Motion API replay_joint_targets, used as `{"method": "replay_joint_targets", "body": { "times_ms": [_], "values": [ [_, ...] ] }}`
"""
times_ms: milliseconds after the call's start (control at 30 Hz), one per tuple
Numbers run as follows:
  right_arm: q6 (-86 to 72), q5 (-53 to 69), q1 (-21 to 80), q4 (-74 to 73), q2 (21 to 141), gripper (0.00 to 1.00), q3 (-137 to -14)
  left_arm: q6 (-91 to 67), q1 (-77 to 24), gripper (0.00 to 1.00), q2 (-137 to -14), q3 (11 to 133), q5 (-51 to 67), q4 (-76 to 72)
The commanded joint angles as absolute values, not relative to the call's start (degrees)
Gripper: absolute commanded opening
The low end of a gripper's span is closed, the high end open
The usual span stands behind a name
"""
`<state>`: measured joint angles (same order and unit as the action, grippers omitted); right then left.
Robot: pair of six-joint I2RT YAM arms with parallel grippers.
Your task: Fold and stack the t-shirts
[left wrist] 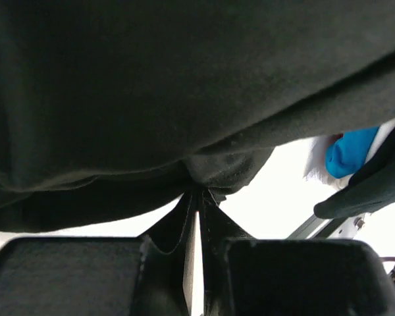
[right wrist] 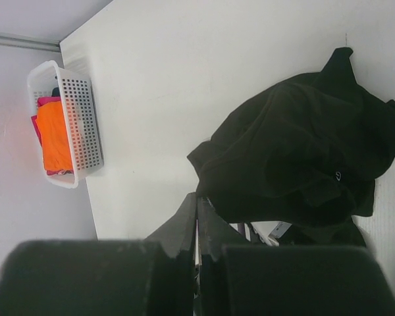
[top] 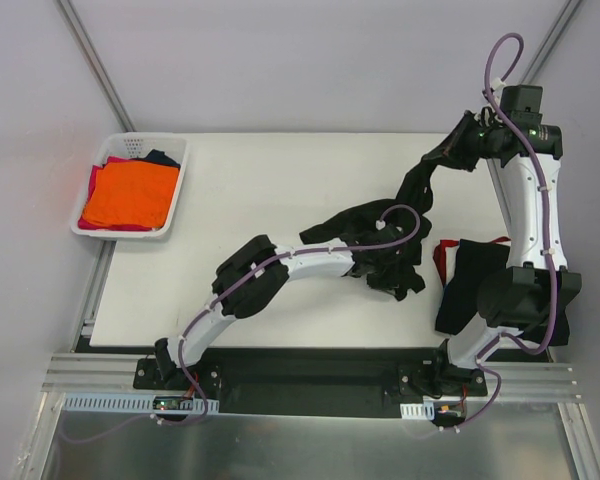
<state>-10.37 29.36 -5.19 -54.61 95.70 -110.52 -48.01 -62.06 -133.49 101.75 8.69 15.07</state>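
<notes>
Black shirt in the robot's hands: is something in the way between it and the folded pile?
Nothing lies on the table between the black shirt and the folded pile. Only the right arm itself hangs over part of it.

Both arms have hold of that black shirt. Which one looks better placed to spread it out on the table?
Probably left: the left gripper pinches the black shirt low over the middle of the table; the right gripper holds another part high near the far right corner.

Black shirt [right wrist: 303, 151] crowds centre (table [top: 250, 200] open leftward).
</notes>
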Motion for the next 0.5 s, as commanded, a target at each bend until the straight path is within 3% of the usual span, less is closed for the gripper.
{"method": "replay_joint_targets", "body": {
  "times_ms": [0, 133, 467],
  "values": [
    [-9.2, 28.7, -4.6, -54.1, 93.1, 0.01, -110.0, -47.6, -63.0, 0.0, -138.3, 99.4, 5.3, 21.5],
    [-9.6, 28.7, -4.1, -53.4, 93.0, 0.01, -109.2, -45.3, -63.0, 0.0, -135.5, 97.9, 3.5, 21.9],
    [-10.8, 28.7, -2.8, -50.5, 92.2, 0.01, -104.5, -39.9, -54.8, 0.0, -107.8, 87.6, -2.5, 30.7]
  ]
}}
